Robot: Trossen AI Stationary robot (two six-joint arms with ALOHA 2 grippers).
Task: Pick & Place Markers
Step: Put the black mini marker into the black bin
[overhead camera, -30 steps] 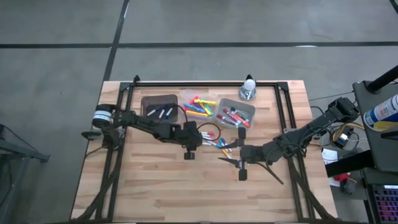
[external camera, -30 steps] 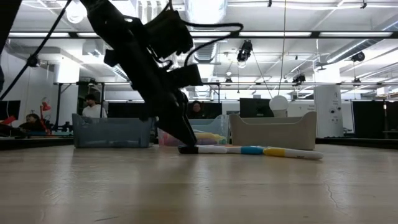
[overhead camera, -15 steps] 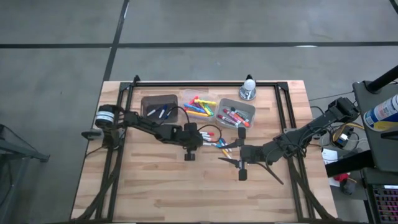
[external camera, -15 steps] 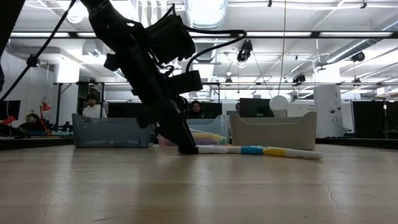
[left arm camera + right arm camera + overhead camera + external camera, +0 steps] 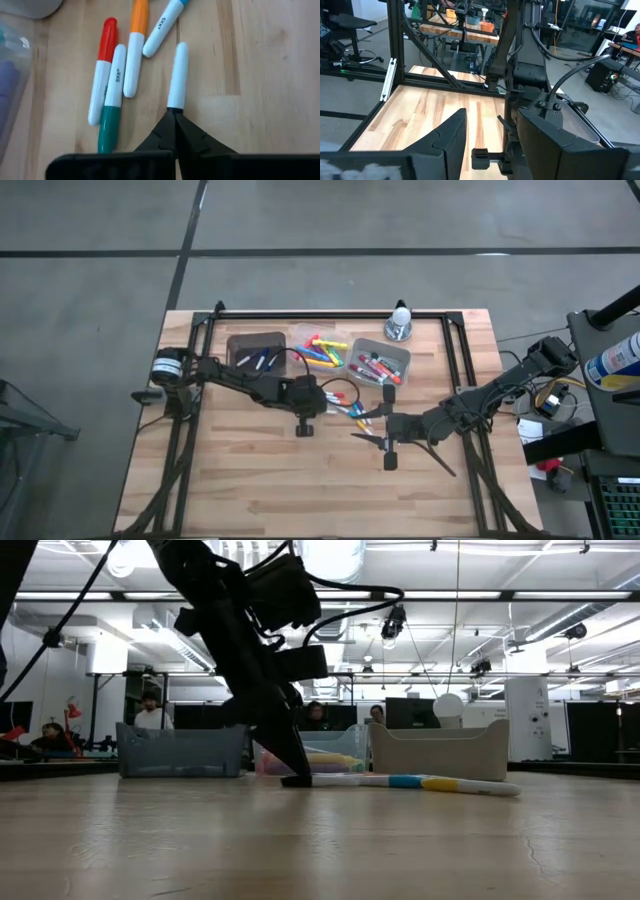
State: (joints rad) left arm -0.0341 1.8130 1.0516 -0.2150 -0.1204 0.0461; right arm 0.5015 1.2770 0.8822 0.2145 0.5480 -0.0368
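While I'm holding nothing, left gripper (image 5: 173, 120) fully closed, the white marker is lying on the table. Just beside the fingertips, the green-capped marker (image 5: 111, 117) could get nudged; my right gripper (image 5: 368, 430) is waiting, partly open.

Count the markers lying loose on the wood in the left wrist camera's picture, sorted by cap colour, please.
Red-capped marker: 1
Green-capped marker: 1
Orange-capped marker: 1
Blue-capped marker: 1
White marker, cap end hidden under the left gripper: 1
Total: 5
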